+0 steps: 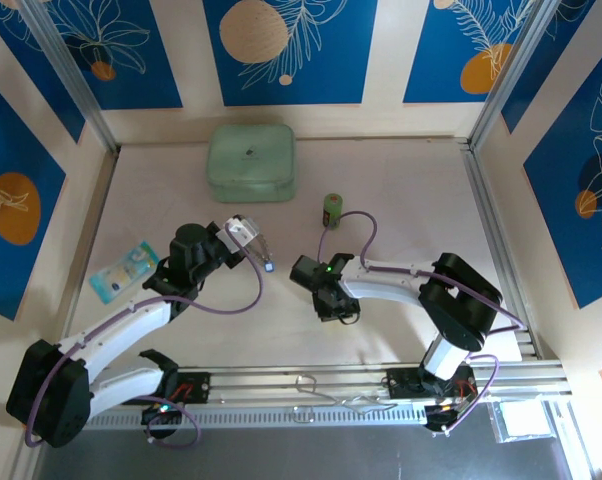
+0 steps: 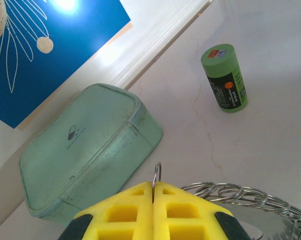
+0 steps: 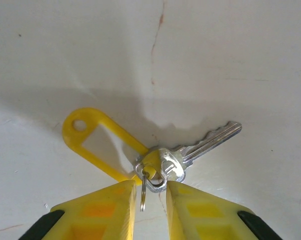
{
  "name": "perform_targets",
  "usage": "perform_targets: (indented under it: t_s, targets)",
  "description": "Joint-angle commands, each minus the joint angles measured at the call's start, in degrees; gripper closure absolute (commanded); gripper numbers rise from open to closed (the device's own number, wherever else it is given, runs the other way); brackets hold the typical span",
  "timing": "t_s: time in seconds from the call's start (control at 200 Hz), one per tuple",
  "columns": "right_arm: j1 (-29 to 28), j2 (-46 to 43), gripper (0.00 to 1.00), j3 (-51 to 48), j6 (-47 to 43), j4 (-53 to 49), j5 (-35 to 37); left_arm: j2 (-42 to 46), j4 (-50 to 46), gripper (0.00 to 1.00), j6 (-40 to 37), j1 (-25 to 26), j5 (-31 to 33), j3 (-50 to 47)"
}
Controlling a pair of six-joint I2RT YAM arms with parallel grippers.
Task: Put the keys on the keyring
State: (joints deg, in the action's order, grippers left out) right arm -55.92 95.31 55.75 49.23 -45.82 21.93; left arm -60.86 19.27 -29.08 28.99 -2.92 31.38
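Table (image 1: 401,200): pale, with a thin crack line showing in both wrist views.

Mint-green zip case (image 2: 85,150): lies flat at the far side of the table, near the back wall.

Keyring (image 2: 240,192): a hoop of linked silvery coils. In the left wrist view its coils curve off to the right just past the fingers. One thin wire loop of it stands edge-on in the left gripper (image 2: 154,187), whose yellow fingers are pressed fully together on that wire. In the top view the ring hangs from this gripper, left of table centre, with a small blue piece (image 1: 269,266) at its low end; it is too small to identify.

Blue-and-white packet (image 1: 124,270): near the left edge, well apart from the rest.

Green labelled cylinder (image 2: 224,77): upright, right of the case.

Silver key (image 3: 205,142): flat on the table. Its long axis runs from the head at the fingertips to the blade tip, up-right.

Yellow tag (image 3: 98,135): long axis up-left, making a V with the key.

Small split ring (image 3: 143,195): joins both and stands edge-on in the gap of the right gripper (image 3: 150,187). The fingers are partway apart, tips at tag and key head; whether they pinch, cannot tell.
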Motion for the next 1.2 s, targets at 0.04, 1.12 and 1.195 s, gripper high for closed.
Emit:
perform_targets:
  t_s: [0.04, 1.12, 1.195]
  targets:
    - [-0.5, 0.3, 0.76, 1.3, -0.3, -1.6, 0.9, 0.3, 2.5, 1.0, -1.2, -0.3, -0.6, 0.1]
    - [-0.3, 1.7, 0.85, 2.5, -0.5, -1.2, 1.6, 0.3, 2.4, 1.0, -1.3, -0.3, -0.8, 0.0]
    - [-0.3, 1.9, 0.86, 2.5, -0.5, -1.2, 1.6, 0.3, 2.4, 1.0, -1.3, -0.3, -0.8, 0.0]
